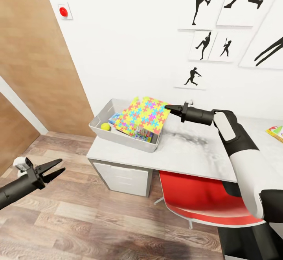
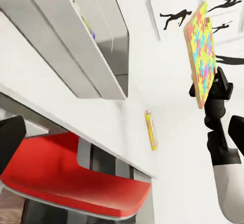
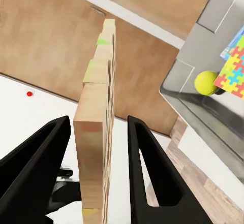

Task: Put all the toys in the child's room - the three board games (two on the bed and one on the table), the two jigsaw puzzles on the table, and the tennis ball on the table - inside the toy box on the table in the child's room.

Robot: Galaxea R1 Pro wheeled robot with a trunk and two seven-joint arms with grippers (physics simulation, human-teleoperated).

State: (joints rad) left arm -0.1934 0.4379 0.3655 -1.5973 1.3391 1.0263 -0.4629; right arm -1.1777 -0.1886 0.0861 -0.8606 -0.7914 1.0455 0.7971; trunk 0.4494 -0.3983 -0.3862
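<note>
A jigsaw puzzle hangs tilted over the right end of the light grey toy box, with my right gripper shut on its corner. The right wrist view has that puzzle edge-on between the two black fingers. Inside the box lie the tennis ball, a blue board game and another printed game box. Beside the ball a second jigsaw-patterned corner shows. My left gripper is open and held above table height, left of the table.
A red chair is tucked under the table on the right. One colourful flat box lies at the table's far right edge. Pale cabinet fronts stand below the toy box. A wooden door is to the left.
</note>
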